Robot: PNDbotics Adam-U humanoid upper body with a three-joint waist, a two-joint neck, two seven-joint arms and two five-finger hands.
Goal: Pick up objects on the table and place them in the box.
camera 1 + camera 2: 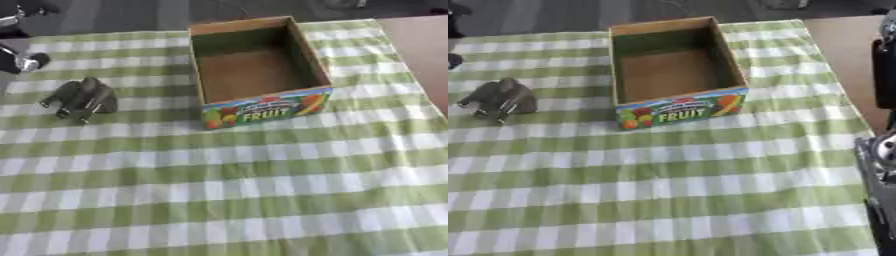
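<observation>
An open cardboard box [254, 70] with a colourful "FRUIT" label on its front stands at the back middle of the table, and its inside looks empty. A small grey toy elephant [80, 98] lies on the cloth to the left of the box. Black and silver parts of my left hand [21, 61] show at the far left edge, above and left of the elephant and apart from it. My right arm [883, 75] rises along the right edge of the right eye view, well away from both objects. Nothing is held.
A green and white checked cloth [245, 190] covers the table. Bare brown tabletop [424, 50] shows at the far right beyond the cloth's edge. Dark floor lies past the table's far edge.
</observation>
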